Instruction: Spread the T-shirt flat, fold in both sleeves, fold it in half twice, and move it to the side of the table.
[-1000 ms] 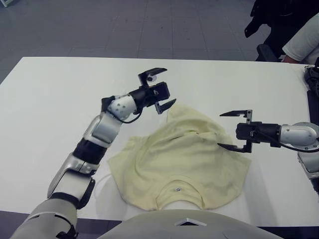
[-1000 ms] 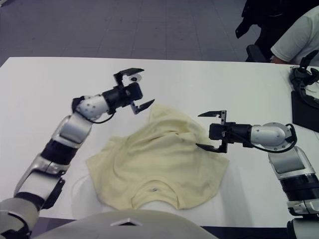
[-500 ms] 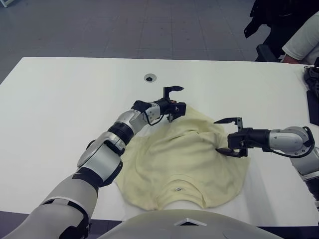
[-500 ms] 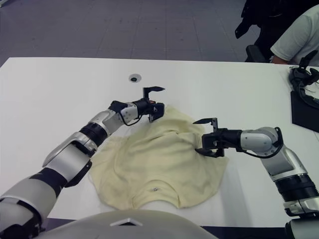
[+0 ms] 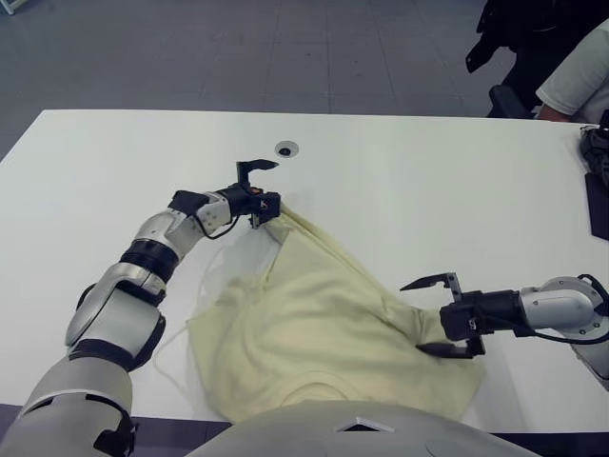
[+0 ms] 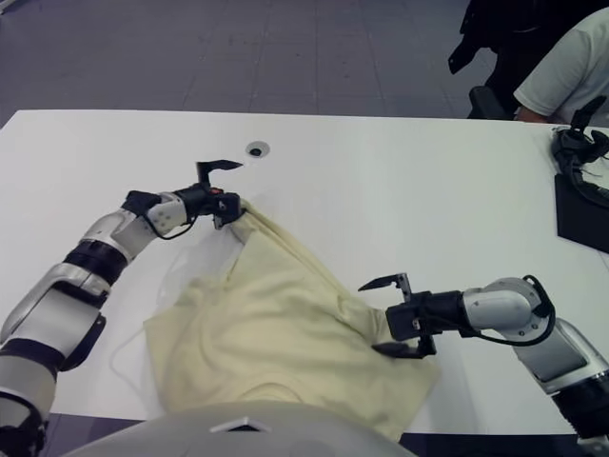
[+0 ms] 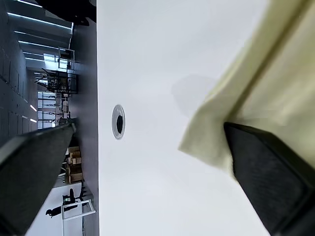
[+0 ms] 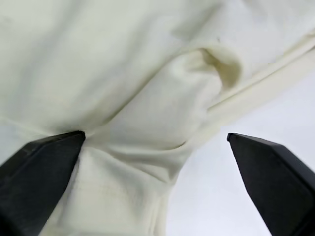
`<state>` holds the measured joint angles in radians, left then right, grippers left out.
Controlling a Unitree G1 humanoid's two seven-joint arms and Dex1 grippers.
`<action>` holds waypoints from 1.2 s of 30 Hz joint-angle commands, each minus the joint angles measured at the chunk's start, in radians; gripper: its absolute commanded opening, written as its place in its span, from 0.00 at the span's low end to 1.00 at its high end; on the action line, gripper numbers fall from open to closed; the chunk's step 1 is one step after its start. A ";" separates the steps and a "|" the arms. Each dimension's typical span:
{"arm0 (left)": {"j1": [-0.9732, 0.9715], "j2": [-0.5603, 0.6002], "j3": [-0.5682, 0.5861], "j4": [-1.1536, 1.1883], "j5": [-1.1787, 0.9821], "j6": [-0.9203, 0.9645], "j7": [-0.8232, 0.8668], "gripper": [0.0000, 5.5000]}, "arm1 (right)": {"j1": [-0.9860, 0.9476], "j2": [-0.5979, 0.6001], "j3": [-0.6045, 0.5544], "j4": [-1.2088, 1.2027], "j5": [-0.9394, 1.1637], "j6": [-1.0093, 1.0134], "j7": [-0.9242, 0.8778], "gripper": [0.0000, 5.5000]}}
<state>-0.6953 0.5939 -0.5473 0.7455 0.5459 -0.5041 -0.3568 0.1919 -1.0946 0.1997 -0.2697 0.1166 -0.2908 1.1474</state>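
Left claw [image 5: 265, 193]: gaping wide at the far left tip of the T-shirt [image 5: 314, 333], one finger against the cloth edge, nothing pinched between the two. Right claw [image 5: 414, 317]: equally wide, set astride a raised ridge of cloth at the shirt's near right, gripping nothing yet. Shirt itself: bunched, lying as a slanted heap on the near half of the desk [image 5: 428, 181], drawn to a point toward the small round hole [image 5: 285, 149] farther back, well short of flat.

Likely in the spreading step, with every fold to come.

Risks, as a judgement:
- Could lose the far corner, since only one finger bears on it and any sideways pull would let it slide off.
- Could catch two layers at the right ridge on closing, and so drag a pleat along instead of opening the cloth.
- Could tug the shirt toward the near desk edge and let it slide off.

Hard to make out: both sleeves, buried in the wrinkles. Near hem and neck opening cut off at the lower edge of the head views. Cannot tell front from back.
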 commanded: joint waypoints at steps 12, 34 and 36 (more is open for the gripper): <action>0.265 0.092 0.040 -0.335 0.017 0.117 -0.134 0.98 | -0.219 0.267 -0.090 -0.031 0.181 0.113 -0.147 0.98; 0.314 0.109 0.085 -0.464 0.034 0.150 -0.169 0.98 | -0.429 0.266 0.086 0.474 -0.384 -0.152 -0.280 0.98; 0.319 0.108 0.083 -0.462 0.039 0.150 -0.165 0.98 | -0.443 0.265 0.089 0.493 -0.411 -0.161 -0.301 0.98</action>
<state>-0.4215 0.6891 -0.4414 0.2631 0.5498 -0.3605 -0.4908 -0.2568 -0.8120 0.2669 0.1830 -0.2388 -0.4588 0.8411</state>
